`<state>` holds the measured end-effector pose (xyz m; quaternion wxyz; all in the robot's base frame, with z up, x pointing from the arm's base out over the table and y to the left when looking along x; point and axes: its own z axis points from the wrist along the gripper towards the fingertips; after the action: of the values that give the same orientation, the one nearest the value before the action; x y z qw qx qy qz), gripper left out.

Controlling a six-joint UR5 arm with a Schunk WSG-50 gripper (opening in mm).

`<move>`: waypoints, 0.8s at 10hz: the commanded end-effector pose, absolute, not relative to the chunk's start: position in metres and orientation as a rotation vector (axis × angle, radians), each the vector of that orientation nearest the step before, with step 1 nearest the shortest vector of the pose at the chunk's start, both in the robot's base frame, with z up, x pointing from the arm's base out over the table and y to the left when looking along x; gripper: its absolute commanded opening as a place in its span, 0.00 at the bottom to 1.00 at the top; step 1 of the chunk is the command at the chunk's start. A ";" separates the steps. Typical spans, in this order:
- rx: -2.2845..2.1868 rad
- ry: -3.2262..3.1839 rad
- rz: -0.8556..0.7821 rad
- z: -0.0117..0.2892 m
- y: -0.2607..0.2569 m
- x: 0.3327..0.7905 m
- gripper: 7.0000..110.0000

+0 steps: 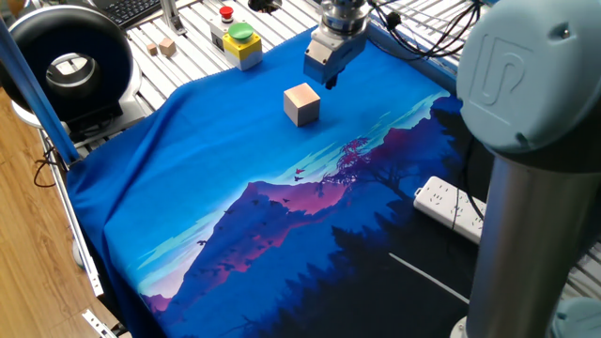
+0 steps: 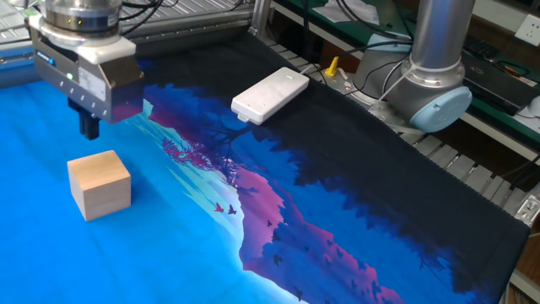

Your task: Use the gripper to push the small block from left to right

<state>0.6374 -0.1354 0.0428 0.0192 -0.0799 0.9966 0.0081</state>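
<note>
The dark grey-black two-fingered metal hand [image 1: 327, 80] [image 2: 89, 128] on the grey robot arm hangs above the desk [image 1: 141, 66], its fingers pointing down and drawn together so that no gap shows between them; it grips nothing. The plain light tan wooden cube, the small block [image 1: 301, 103] [image 2: 99, 184], sits flat on the blue mountain-scene cloth [image 1: 235, 178] [image 2: 337, 211] that covers the desk, near the hand but apart from it, with the fingertips raised clear of its top. In one fixed view the hand is just behind the block, toward the far edge of the cloth. A white power strip [image 1: 455, 208] [image 2: 270, 95] lies on the dark part of the cloth, well apart from the block. Beyond the cloth, on the slatted metal surface, stand a yellow box with a green button and a red button [image 1: 236, 39] and two tiny wooden cubes [image 1: 165, 45]. No container shows in either view.
</note>
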 end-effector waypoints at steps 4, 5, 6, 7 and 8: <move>-0.206 3.073 0.030 0.029 -0.118 0.655 0.00; -0.204 3.070 0.030 0.027 -0.116 0.657 0.00; -0.199 3.069 0.033 0.026 -0.114 0.657 0.00; -0.198 3.064 0.032 0.025 -0.113 0.659 0.00; -0.196 3.062 0.032 0.024 -0.112 0.660 0.00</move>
<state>0.6552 -0.1169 0.0268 0.0305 -0.0697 0.9971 0.0057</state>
